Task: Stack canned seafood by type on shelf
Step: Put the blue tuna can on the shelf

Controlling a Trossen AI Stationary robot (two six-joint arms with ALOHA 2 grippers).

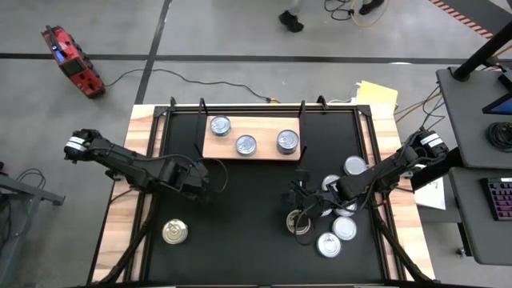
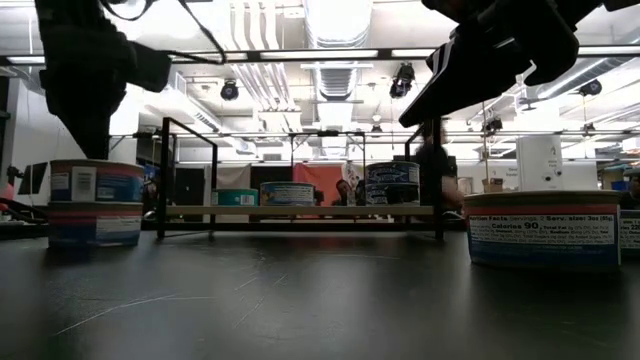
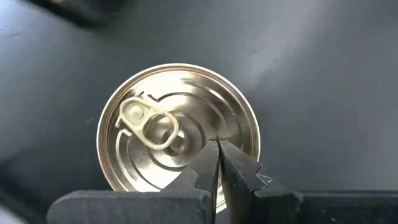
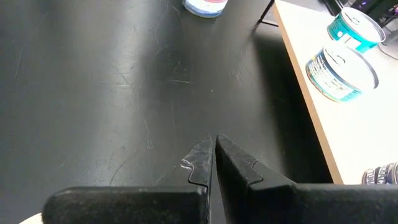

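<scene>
A gold-topped tin [image 1: 175,232] with a pull ring [image 3: 149,121] stands near the table's front left; in the low view [image 2: 95,205] it is out of sight. My left gripper [image 3: 217,144] hangs shut above a stack of two other tins farther back, pointing steeply down, clear of its top. The shelf [image 1: 252,138], a light wooden board at the far middle, carries three silver-topped tins [image 1: 220,126] [image 1: 246,145] [image 1: 287,142]; the right one [image 2: 392,185] is a stack of two. My right gripper [image 4: 214,138] is shut over bare black table, left of a cluster of silver-topped tins [image 1: 345,229].
Black metal posts [image 2: 165,180] stand around the board at the back of the table. The loose tins crowd the front right [image 1: 329,245], one of them large in the low view [image 2: 543,228]. The black tabletop [image 1: 240,216] lies bare between the two arms.
</scene>
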